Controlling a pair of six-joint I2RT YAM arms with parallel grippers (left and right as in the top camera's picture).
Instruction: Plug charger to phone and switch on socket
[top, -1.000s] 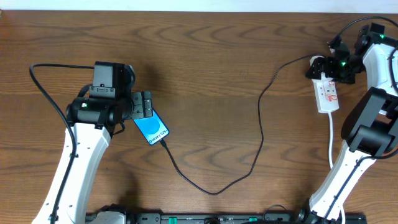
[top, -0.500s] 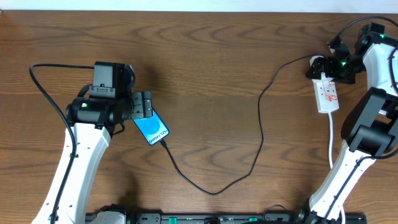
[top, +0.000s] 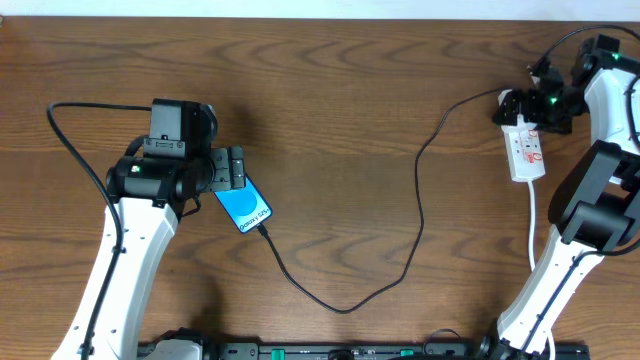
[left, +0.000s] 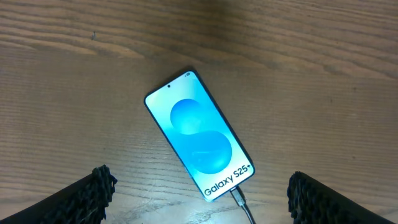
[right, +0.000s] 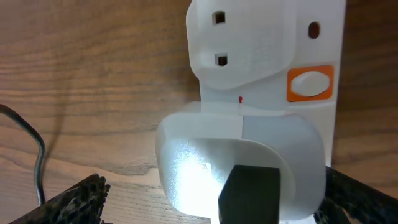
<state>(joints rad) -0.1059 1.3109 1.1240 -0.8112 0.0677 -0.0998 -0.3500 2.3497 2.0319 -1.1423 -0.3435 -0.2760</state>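
Observation:
The phone (top: 244, 207) lies face up on the wooden table, its blue screen lit, and shows whole in the left wrist view (left: 200, 142). The charger plug (left: 239, 198) sits in the phone's lower edge. Its thin black cable (top: 345, 309) loops across the table to a white adapter (right: 239, 155) seated in the socket (top: 526, 150). My left gripper (top: 231, 168) hovers open above the phone, fingers (left: 93, 190) wide on either side. My right gripper (top: 532, 108) is open over the socket's adapter end, fingers (right: 78, 200) standing on either side of it. An orange-framed switch (right: 310, 83) shows beside the free outlet.
The socket's white cord (top: 533, 225) runs toward the front beside the right arm's base (top: 560, 280). A black cable (top: 75, 150) from the left arm curves over the table at the far left.

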